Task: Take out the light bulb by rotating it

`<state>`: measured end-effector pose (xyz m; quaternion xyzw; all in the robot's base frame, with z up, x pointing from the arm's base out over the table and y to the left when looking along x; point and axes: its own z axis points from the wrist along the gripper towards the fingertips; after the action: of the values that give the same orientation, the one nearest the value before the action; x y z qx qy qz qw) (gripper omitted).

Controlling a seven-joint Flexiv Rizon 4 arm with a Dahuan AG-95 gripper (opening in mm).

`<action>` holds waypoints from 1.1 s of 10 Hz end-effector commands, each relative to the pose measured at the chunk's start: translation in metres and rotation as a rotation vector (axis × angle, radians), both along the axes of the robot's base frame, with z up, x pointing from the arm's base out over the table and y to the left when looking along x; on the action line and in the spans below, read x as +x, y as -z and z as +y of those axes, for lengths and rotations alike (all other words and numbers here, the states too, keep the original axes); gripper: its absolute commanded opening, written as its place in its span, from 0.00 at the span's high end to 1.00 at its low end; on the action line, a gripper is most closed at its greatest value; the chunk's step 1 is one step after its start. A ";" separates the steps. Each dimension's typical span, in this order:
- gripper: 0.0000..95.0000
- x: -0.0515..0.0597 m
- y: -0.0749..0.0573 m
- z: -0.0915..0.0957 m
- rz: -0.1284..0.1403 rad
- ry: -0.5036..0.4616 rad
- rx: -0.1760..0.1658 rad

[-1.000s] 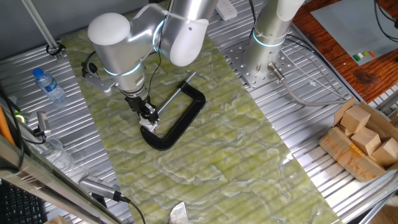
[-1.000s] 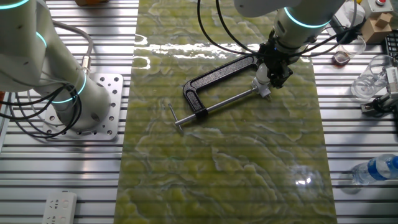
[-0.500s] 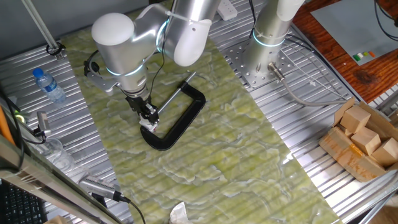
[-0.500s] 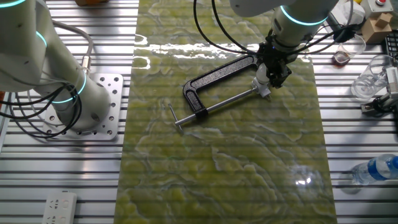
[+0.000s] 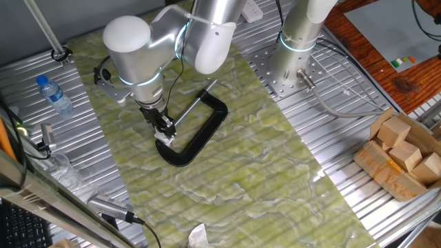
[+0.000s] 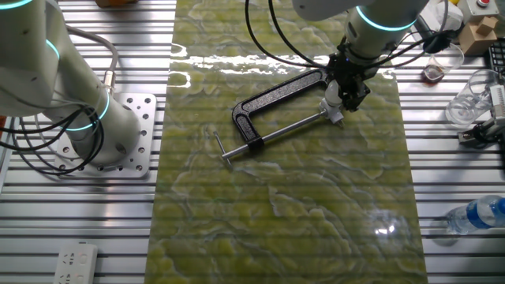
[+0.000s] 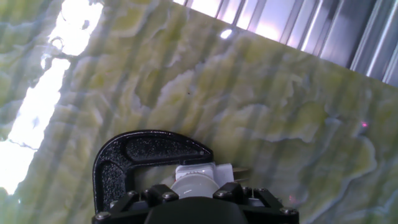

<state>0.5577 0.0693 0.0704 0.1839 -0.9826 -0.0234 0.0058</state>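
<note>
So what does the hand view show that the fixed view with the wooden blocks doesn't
Only the hand view shows the light bulb up close: frosted dome, white base against the C-clamp, the hand's fingers either side. Only the fixed view shows the whole clamp with its screw handle, the water bottle, the wooden blocks and the arm. Both share the bulb, the clamp's black jaw and the green mat.

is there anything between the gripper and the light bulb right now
Nothing visible. The gripper is already down on the light bulb, which sits in the end of the black C-clamp. The fingers close around it in the hand view.
</note>
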 end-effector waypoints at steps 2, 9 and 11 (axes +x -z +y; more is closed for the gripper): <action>0.40 0.000 -0.001 -0.001 0.004 0.041 0.000; 0.60 0.000 0.000 -0.001 0.009 0.130 -0.005; 0.80 0.000 0.000 -0.001 0.008 0.124 -0.009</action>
<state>0.5576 0.0688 0.0698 0.1224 -0.9922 -0.0201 0.0092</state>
